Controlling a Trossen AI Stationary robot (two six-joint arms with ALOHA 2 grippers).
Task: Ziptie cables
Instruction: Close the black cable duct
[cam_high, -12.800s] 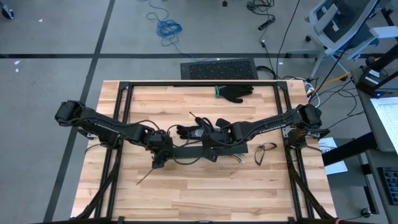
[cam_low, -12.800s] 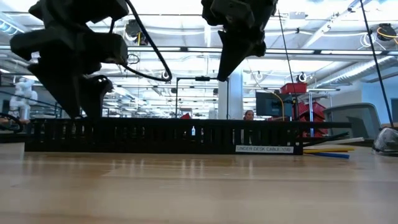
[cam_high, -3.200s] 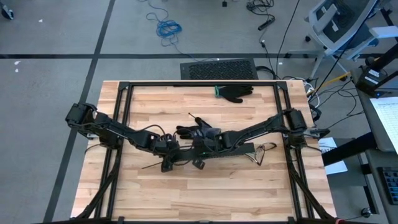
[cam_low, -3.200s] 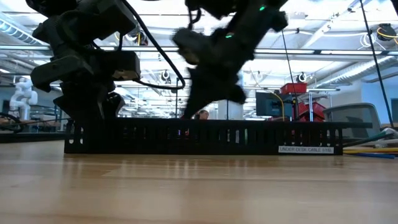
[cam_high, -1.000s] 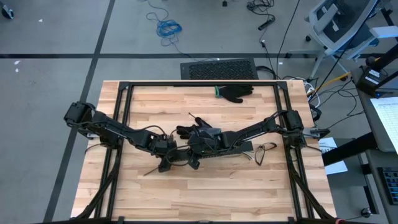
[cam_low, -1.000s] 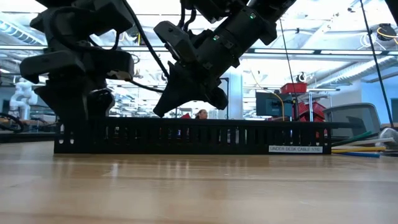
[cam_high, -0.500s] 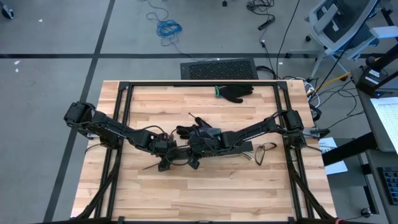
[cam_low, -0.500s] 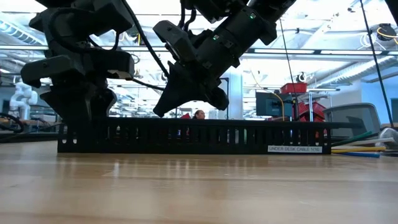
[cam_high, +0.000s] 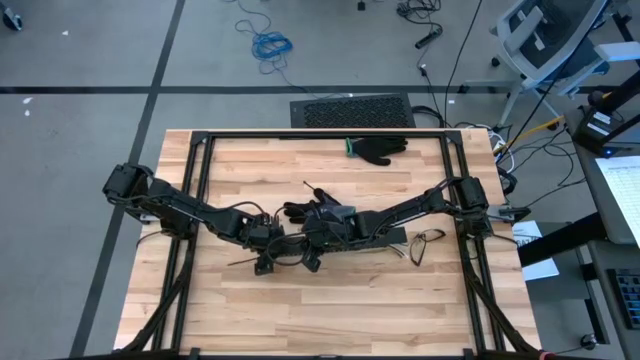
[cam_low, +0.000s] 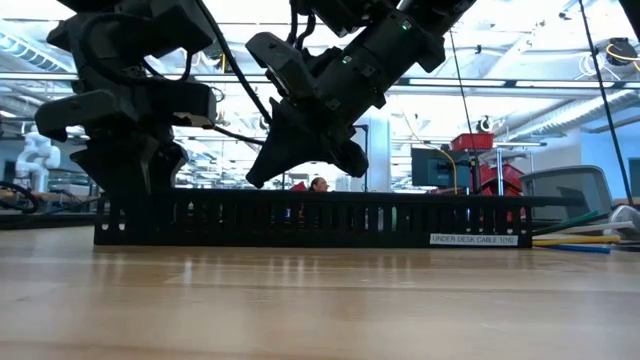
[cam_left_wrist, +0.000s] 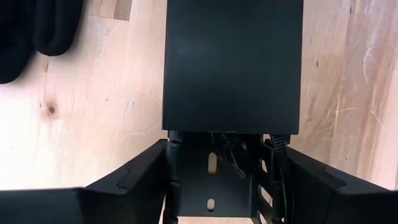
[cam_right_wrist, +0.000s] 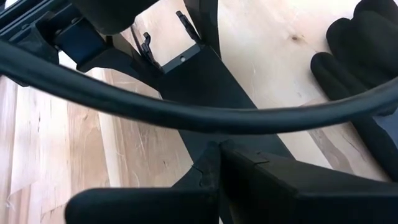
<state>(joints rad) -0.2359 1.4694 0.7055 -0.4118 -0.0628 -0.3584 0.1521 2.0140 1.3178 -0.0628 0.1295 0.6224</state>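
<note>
Cables (cam_high: 425, 243) – dark loop – trail off table's (cam_high: 350, 300) right side.

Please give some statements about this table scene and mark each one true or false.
1. A black glove lies near the far edge of the table. True.
2. The right end effector is wide open. False: its fingers are shut.
3. The left end effector straddles the black slotted channel. True.
4. The channel stands upright on one end. False: it lies flat along the table.
</note>
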